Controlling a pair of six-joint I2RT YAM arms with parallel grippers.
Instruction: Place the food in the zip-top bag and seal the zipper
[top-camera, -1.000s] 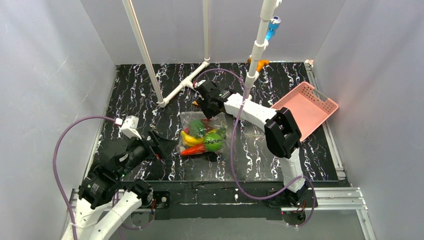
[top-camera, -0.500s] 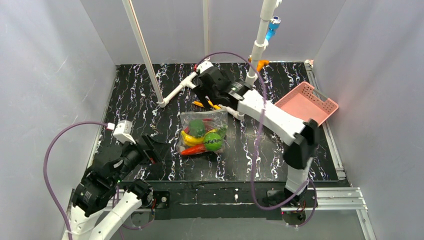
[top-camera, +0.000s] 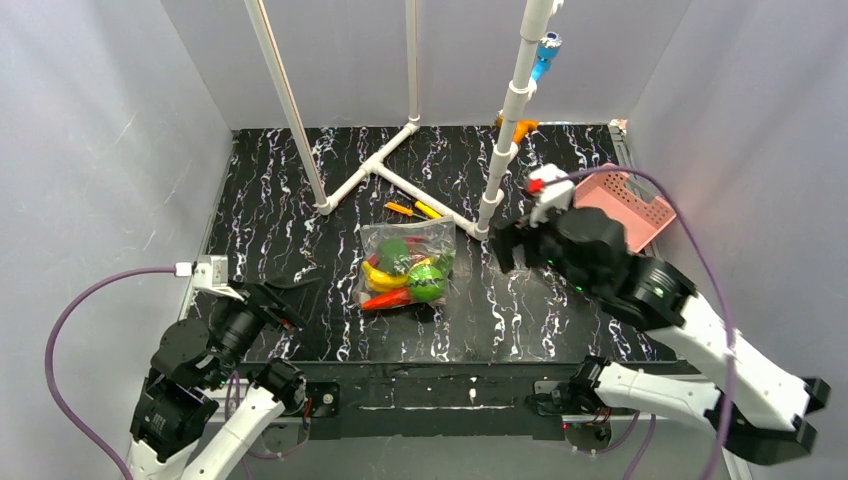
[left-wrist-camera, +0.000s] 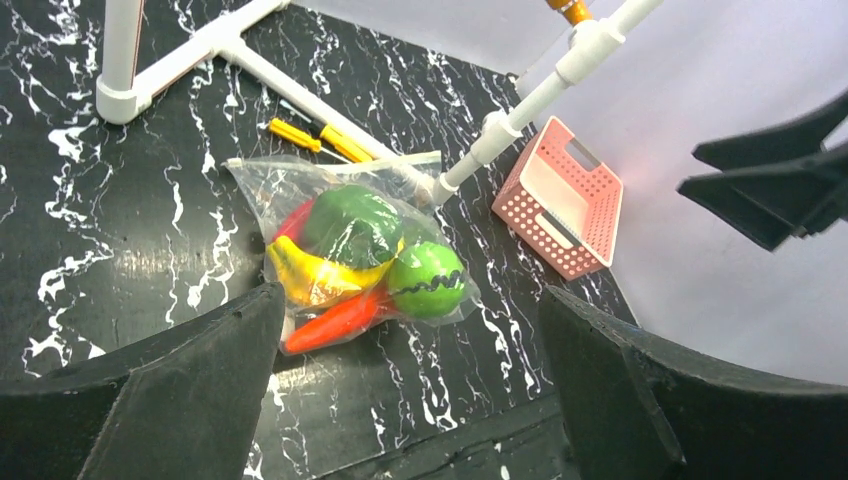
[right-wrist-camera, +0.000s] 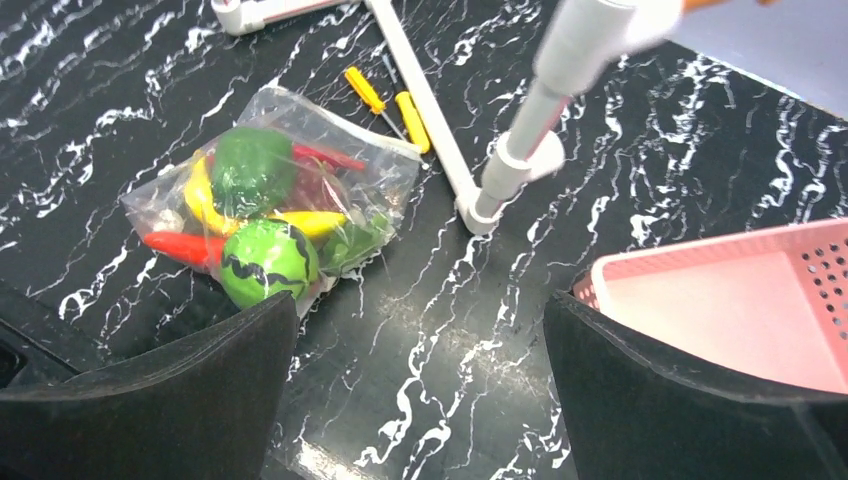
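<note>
Marbled black tabletop (top-camera: 280, 200) is bearing the crinkly zip-top bag (top-camera: 428, 235) of glossy food (top-camera: 426, 283); left gripper (left-wrist-camera: 410, 400), right gripper (right-wrist-camera: 420, 390) are gaping beside it.

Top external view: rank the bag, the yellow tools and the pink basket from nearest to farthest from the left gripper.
1. bag: mid-table, just to the right of the left gripper.
2. yellow tools: just beyond the bag's far edge.
3. pink basket: at the table's far right edge.
</note>
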